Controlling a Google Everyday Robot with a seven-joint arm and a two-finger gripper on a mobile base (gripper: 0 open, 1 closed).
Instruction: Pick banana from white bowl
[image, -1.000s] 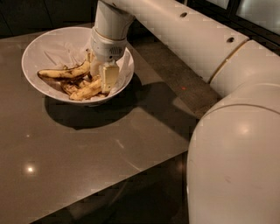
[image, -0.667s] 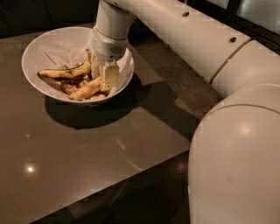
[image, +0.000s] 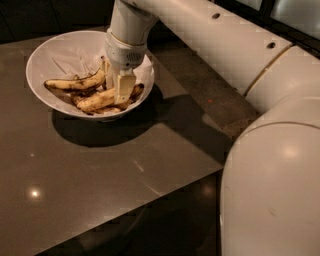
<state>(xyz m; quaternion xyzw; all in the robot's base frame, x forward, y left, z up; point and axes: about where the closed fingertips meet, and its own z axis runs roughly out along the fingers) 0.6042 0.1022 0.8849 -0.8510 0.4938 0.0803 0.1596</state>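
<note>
The white bowl (image: 55, 50) stands on the dark table at the upper left. It holds several ripe, brown-spotted bananas: one (image: 75, 83) lies across the middle, another (image: 97, 101) lies in front of it. My gripper (image: 116, 92) reaches down from the white arm into the right half of the bowl and sits right at the bananas, over the right end of the front one. The arm's wrist hides the bowl's far right rim.
The bowl rests on a dark glossy table (image: 100, 175) whose front right edge runs diagonally below the bowl. My large white arm segments (image: 270, 165) fill the right side. A dark strip of floor lies behind the table.
</note>
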